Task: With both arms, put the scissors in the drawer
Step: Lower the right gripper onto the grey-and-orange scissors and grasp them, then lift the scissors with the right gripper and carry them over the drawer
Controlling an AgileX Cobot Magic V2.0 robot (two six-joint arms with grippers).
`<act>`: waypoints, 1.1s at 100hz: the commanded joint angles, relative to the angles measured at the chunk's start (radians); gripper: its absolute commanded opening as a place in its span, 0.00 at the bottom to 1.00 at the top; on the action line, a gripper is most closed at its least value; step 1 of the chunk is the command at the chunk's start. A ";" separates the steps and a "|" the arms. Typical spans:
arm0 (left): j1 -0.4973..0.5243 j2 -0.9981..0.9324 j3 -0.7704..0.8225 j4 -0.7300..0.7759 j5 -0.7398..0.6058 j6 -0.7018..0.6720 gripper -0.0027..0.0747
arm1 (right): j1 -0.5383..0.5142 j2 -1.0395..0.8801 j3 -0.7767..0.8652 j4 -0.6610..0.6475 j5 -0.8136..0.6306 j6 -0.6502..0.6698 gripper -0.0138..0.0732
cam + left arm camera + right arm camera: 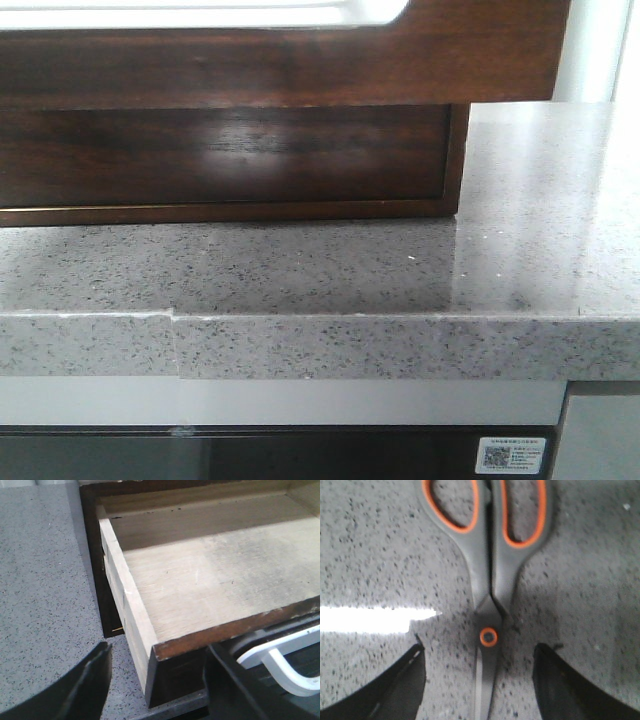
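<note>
The drawer (300, 65) shows as a wide glossy dark brown front with a white rounded-corner area along its top. In the left wrist view the drawer (210, 580) is pulled out, its pale wood inside empty. My left gripper (160, 690) is open, its fingers on either side of the drawer's dark front corner and not touching it. The scissors (490, 580), grey with orange-lined handles and an orange pivot ring, lie flat on the speckled counter. My right gripper (482, 687) is open just above them, the blades running between its fingers. Neither gripper appears in the front view.
The grey speckled countertop (300, 270) has a thick front edge, with a dark appliance front below it. A dark wood cabinet body (230, 150) sits under the drawer. A white curved piece (280, 662) lies past the drawer front. A bright glare streak (370, 620) crosses the counter beside the scissors.
</note>
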 commanded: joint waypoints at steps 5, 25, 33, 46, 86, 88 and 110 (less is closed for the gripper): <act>-0.009 0.005 -0.026 -0.022 -0.080 -0.009 0.54 | 0.001 0.013 -0.067 0.005 -0.010 -0.016 0.62; -0.009 0.005 -0.026 -0.022 -0.080 -0.009 0.54 | 0.001 0.082 -0.119 0.005 0.020 -0.016 0.62; -0.009 0.005 -0.026 -0.022 -0.080 -0.009 0.54 | 0.001 0.095 -0.126 0.005 0.023 -0.018 0.62; -0.009 0.005 -0.026 -0.022 -0.080 -0.009 0.54 | 0.009 0.102 -0.127 0.005 0.021 -0.041 0.62; -0.009 0.005 -0.026 -0.021 -0.080 -0.009 0.54 | 0.017 0.102 -0.127 -0.006 0.012 -0.051 0.58; -0.009 0.005 -0.026 -0.021 -0.080 -0.009 0.54 | 0.017 0.102 -0.127 -0.006 0.010 -0.051 0.56; -0.009 0.005 -0.026 -0.017 -0.080 -0.009 0.54 | 0.017 0.111 -0.127 -0.018 0.003 -0.051 0.51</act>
